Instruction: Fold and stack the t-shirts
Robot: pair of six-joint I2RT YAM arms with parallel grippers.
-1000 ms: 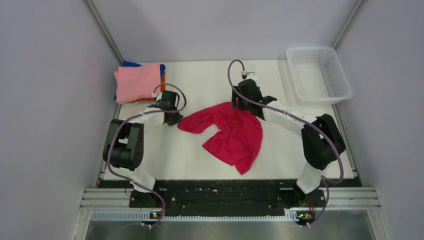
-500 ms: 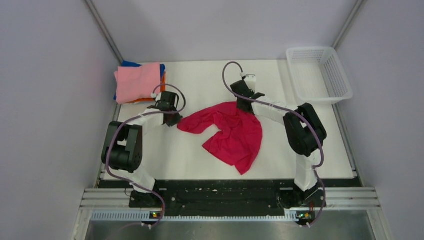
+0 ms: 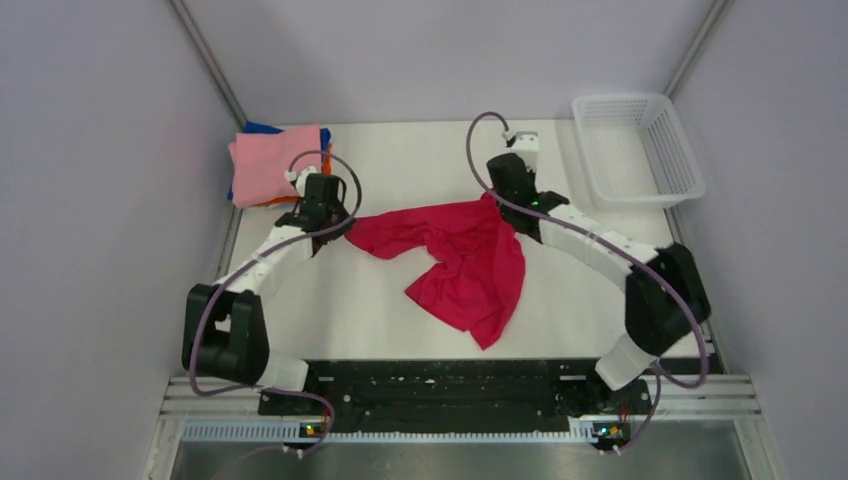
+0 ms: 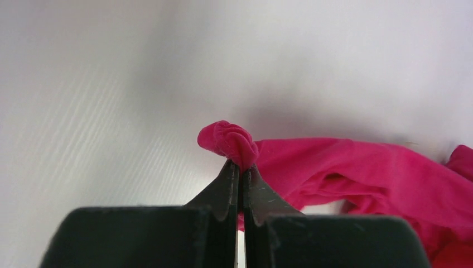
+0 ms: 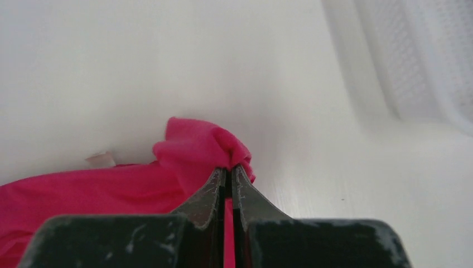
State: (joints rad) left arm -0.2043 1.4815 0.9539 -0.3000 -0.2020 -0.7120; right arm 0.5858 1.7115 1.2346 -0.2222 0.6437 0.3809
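A crimson-red t-shirt (image 3: 470, 265) lies crumpled in the middle of the white table, its upper edge stretched between both arms. My left gripper (image 3: 345, 224) is shut on the shirt's left end; a bunched knot of red cloth (image 4: 230, 140) pokes past its fingertips (image 4: 241, 166). My right gripper (image 3: 492, 203) is shut on the shirt's right upper corner (image 5: 206, 146), red cloth pinched between its fingers (image 5: 229, 169). A stack of folded t-shirts (image 3: 277, 162), pink on top with orange and blue edges showing, sits at the back left.
A white plastic mesh basket (image 3: 637, 148) stands at the back right corner; its wall shows in the right wrist view (image 5: 413, 61). Grey walls close in the table on three sides. The black rail with the arm bases (image 3: 450, 390) runs along the near edge.
My right gripper closed on the red shirt's upper corner and drew it right and back. My left arm lifted its end. The shirt's top edge is now pulled straighter.
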